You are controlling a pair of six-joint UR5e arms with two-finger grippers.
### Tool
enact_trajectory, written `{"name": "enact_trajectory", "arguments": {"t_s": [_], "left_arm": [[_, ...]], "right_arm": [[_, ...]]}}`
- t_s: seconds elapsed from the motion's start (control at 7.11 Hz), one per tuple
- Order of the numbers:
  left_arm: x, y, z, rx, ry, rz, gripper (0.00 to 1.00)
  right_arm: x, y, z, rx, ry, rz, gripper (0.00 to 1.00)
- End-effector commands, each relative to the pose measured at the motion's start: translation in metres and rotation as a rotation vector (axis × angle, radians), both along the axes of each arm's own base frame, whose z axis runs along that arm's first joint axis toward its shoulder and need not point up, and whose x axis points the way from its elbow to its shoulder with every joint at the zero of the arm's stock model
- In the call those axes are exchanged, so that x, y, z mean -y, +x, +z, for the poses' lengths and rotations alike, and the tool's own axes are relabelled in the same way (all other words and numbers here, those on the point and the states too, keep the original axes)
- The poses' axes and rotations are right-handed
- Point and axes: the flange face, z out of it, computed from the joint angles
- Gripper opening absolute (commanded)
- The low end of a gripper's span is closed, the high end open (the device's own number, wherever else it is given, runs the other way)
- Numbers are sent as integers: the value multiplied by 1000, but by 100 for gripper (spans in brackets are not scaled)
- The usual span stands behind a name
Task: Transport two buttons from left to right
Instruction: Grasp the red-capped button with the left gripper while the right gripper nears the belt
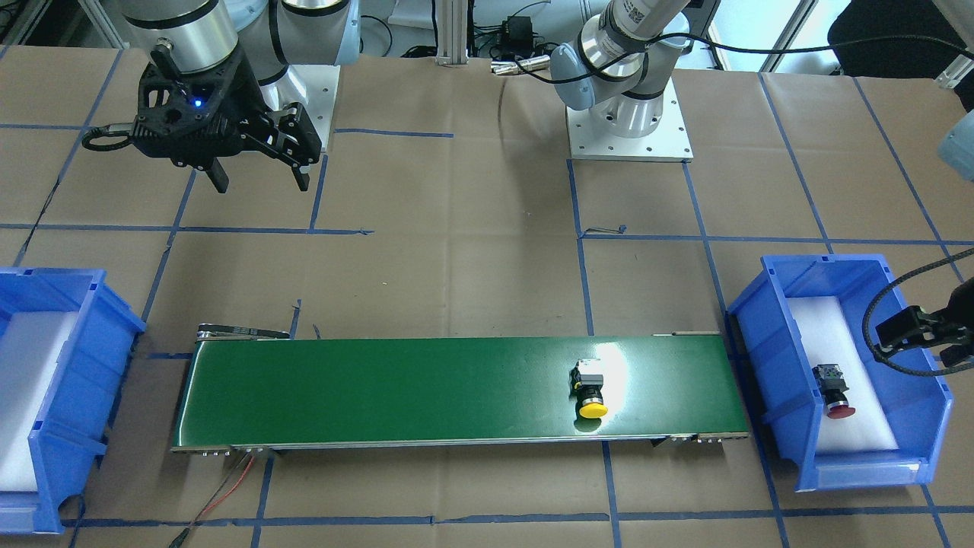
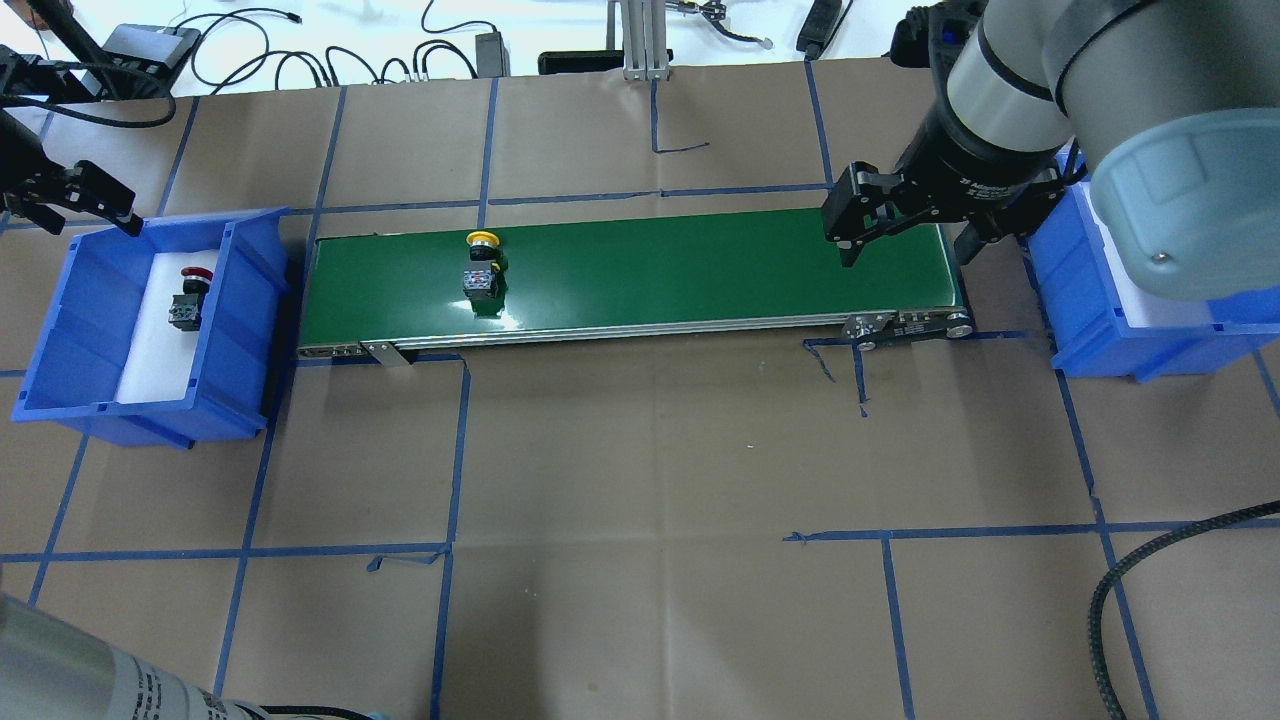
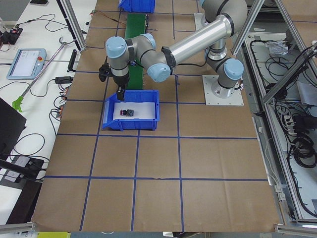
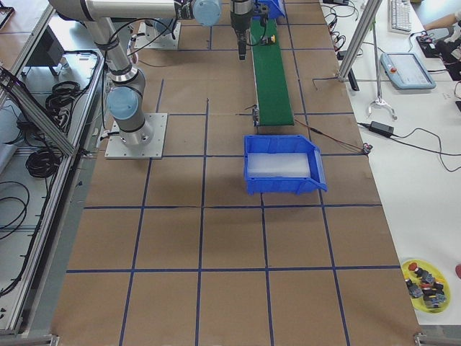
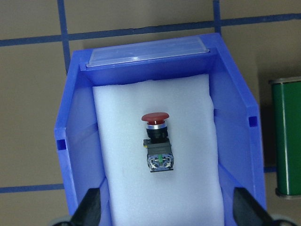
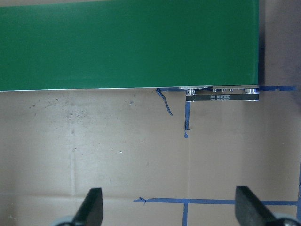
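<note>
The yellow-capped button (image 1: 590, 390) (image 2: 482, 264) lies on its side on the green conveyor belt (image 1: 380, 388) (image 2: 680, 270), near the belt's end by the left blue bin (image 2: 250, 300) (image 5: 77, 141). Inside that bin the red-capped button (image 5: 157, 141) (image 1: 834, 390) (image 2: 188, 298) rests on white foam. My left gripper (image 5: 169, 212) (image 2: 72, 212) hovers open above the bin with nothing between its fingers. My right gripper (image 1: 260, 181) (image 2: 905, 250) (image 6: 170, 209) hangs open and holds nothing over the table beside the opposite end of the belt.
The right blue bin (image 1: 84, 365) (image 2: 1090, 330) (image 4: 281, 166), lined with white foam, stands past the belt's other end. Brown paper with blue tape lines covers the table. A yellow dish (image 4: 425, 277) of spare parts sits on a side bench.
</note>
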Motion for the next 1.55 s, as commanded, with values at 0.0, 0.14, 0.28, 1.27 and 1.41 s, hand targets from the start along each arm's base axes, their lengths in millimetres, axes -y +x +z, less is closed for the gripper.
{"name": "enact_trajectory", "arguments": {"t_s": [0.0,0.14,0.28,1.27,1.41], "left_arm": [[3,-9,-47,6,-16,24,99],[4,-18,-66,16,-33,14,99],[2,-21,-83,22,-44,10,99],[2,-13,-139,6,-20,68,85],[1,-14,-136,7,-22,70,68]], "right_arm": [[0,0,-1,0,1,0,100],[3,0,-4,0,8,2,100],[10,-1,-11,-9,25,-2,100],[28,0,-20,0,44,-3,100],[38,1,-23,4,50,-3,100]]}}
